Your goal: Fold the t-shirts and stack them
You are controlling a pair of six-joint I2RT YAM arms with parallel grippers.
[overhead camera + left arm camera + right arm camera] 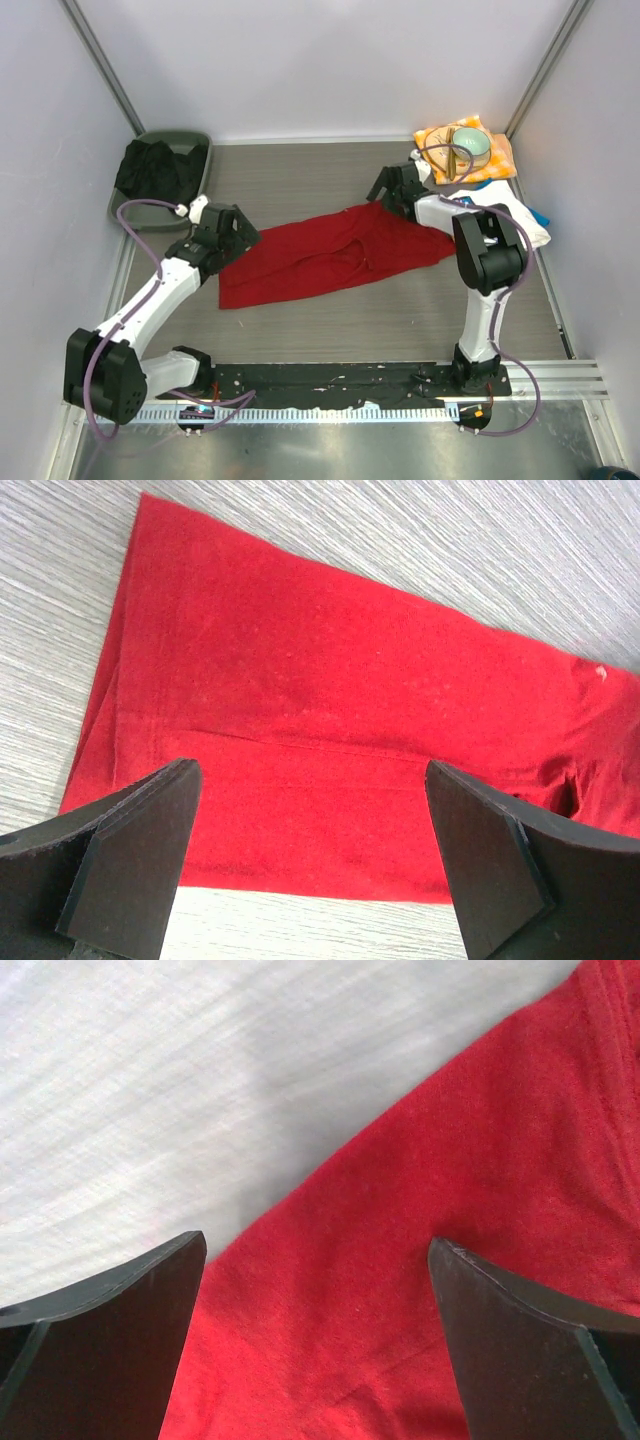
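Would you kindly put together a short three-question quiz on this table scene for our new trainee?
1. True or false: one arm's jaws are shut on the red t-shirt.
2. What sits on the orange cloth at the back right? A) a bowl B) a bottle C) a shoe
3. Fill in the blank: the clothing heaped in the grey tray at the back left is ____ in colour.

Key: 1 false, since both pairs of jaws stand open over the shirt; 2 A; 3 black.
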